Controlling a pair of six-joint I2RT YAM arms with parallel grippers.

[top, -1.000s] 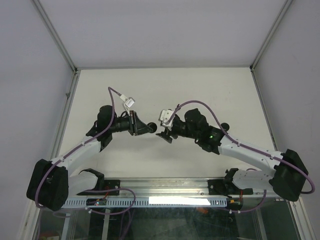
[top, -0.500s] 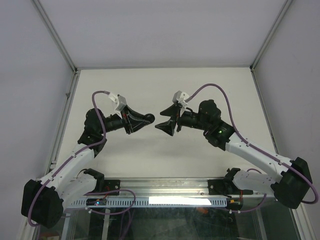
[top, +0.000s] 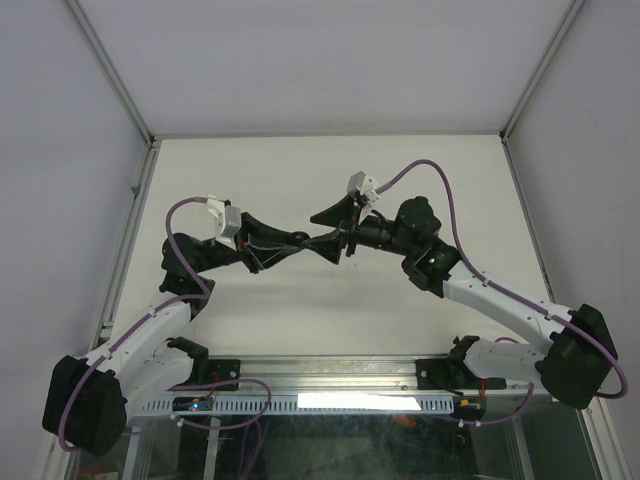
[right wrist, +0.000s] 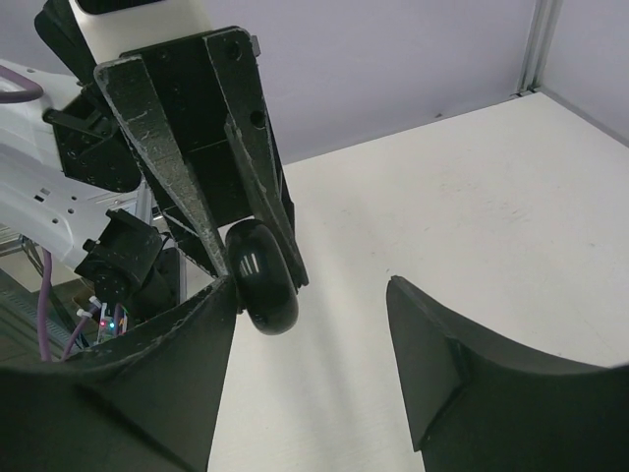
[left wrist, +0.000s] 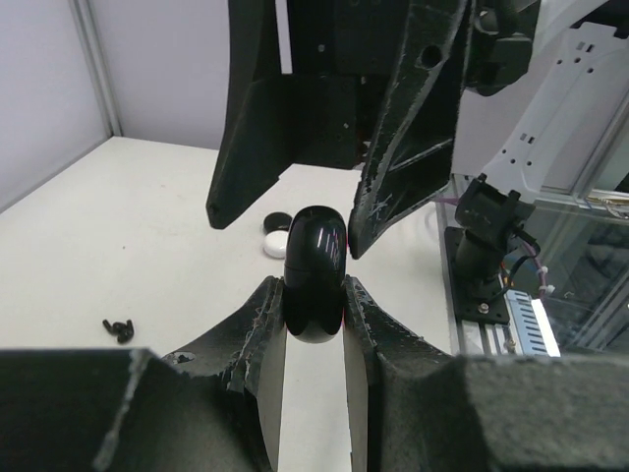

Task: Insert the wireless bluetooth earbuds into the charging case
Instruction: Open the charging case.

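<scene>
A glossy black round charging case (left wrist: 315, 270) is pinched edge-on between the tips of my left gripper (left wrist: 314, 287), held up above the white table (left wrist: 147, 236). My right gripper (right wrist: 313, 285) faces it, open wide. One fingertip (right wrist: 224, 295) sits right beside the case (right wrist: 261, 275); the other stands well clear. From above, the two grippers meet tip to tip at mid-table, left gripper (top: 303, 240) against right gripper (top: 325, 232). A small cluster of tiny black earbuds (left wrist: 119, 328) lies on the table to the left.
A black puck (left wrist: 279, 224) and a white puck (left wrist: 275, 245) lie on the table behind the held case. The right arm's base (left wrist: 486, 246) and the metal rail (top: 330, 400) run along the near edge. Frame posts (top: 135, 200) line the sides.
Both arms rose. The left gripper lifted the case higher, and the right gripper turned and closed the gap so that its open fingers now flank the case.
</scene>
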